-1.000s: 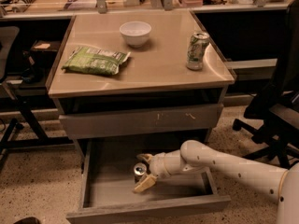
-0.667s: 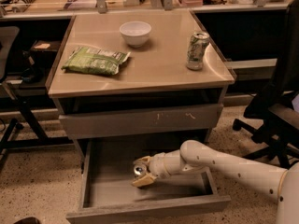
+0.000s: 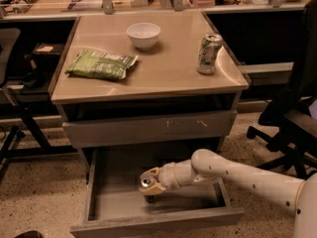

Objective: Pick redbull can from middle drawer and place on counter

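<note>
The middle drawer (image 3: 158,223) is pulled open below the beige counter (image 3: 173,76). My gripper (image 3: 150,184) reaches in from the right and sits low inside the drawer, left of its middle. The redbull can (image 3: 146,182) stands between the fingers, which close around it. Its silver top shows, and its body is partly hidden by the gripper. The can looks upright, at or just above the drawer floor.
On the counter are a white bowl (image 3: 143,34), a green snack bag (image 3: 101,64) and a taller green-and-white can (image 3: 208,53). A closed drawer front with pale scratches (image 3: 148,129) is above the open drawer. A black office chair (image 3: 292,118) stands to the right.
The gripper with the can has shifted only slightly, a little left and up inside the drawer. Everything on the counter is unchanged.
</note>
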You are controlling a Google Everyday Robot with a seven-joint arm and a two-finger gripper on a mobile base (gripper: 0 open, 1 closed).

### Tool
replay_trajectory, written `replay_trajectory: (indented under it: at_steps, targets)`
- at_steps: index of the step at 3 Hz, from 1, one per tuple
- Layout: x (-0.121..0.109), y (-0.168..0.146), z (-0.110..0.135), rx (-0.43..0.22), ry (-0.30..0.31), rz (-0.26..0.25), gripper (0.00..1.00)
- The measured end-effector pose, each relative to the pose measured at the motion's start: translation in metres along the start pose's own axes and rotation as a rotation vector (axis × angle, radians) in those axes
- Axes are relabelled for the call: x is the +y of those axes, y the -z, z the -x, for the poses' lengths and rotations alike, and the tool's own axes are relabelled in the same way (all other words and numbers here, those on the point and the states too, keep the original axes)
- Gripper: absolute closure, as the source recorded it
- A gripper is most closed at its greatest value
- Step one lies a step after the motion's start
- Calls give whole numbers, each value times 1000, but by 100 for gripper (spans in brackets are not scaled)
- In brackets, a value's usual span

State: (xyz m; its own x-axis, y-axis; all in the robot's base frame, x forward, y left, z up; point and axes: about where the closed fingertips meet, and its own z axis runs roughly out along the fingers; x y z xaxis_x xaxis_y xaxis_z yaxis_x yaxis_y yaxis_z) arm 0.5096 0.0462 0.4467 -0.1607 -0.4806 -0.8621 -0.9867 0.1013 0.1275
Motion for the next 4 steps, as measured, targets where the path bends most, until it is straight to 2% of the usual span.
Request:
replay_trajectory:
  at_steps: [1,2,4]
  targets:
    - [0,0,1,-1,0,0,100]
    - [13,12,30,-18,-8,-5,100]
    - [45,45,103,-14,35,-53,100]
